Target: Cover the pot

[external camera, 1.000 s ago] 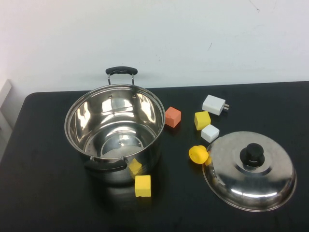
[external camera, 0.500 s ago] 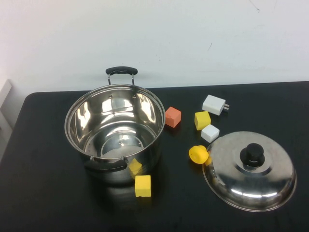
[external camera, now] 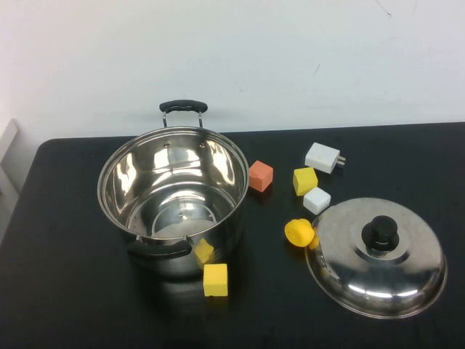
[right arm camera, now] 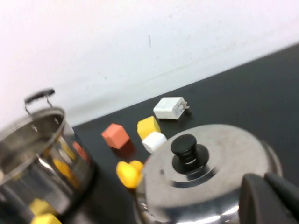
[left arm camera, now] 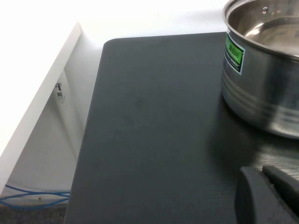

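Steel pot (external camera: 173,196) stands uncovered on the bench (external camera: 65,291); lid (external camera: 375,254) lies apart. Right gripper (right arm camera: 273,196) hovers near the lid, left gripper (left arm camera: 268,196) beside the pot; both are closed.

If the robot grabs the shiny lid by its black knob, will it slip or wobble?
The domed steel lid looks stiff. Its black knob sits centred, so it would probably hang level. The left gripper is beside the steel pot; the right gripper is near the lid.

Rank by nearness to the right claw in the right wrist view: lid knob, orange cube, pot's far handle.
From the right claw, low at the frame's corner:
1. Lid knob, atop the lid just ahead.
2. Orange cube, beyond the lid.
3. Pot's far handle, across the table.

The left claw sits beside the pot.
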